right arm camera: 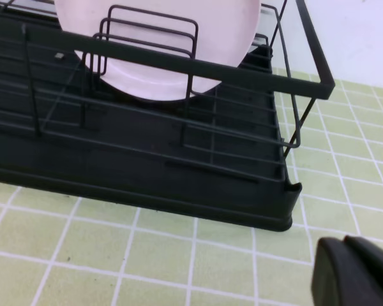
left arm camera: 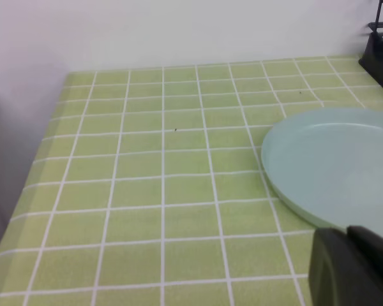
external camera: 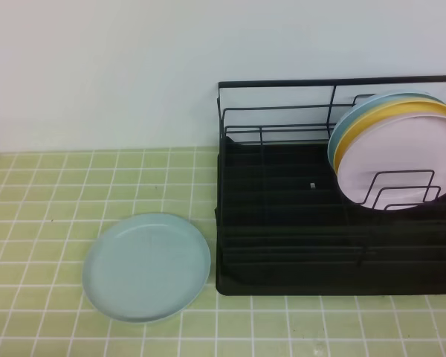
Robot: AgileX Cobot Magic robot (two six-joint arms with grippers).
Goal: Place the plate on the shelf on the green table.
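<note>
I saw the plate (external camera: pixel 147 268) lying flat on the green table (external camera: pixel 37 223), just left of the shelf (external camera: pixel 282 245) and not touching it. The pink plate (external camera: pixel 401 167) stood in the shelf's far right dividers. My left gripper (left arm camera: pixel 354 268) and right gripper (right arm camera: pixel 354 271) were both closed, holding nothing.

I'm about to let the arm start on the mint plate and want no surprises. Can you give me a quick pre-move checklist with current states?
1. Plate lies flat on the green table, unobstructed: ok.
2. Plate clear of the shelf: ok, a gap shows.
3. Free room in the shelf left of the pink plate: ok.
4. Left claw open for grasping: not ok, shut.
5. Right claw holding nothing: ok, shut.
</note>
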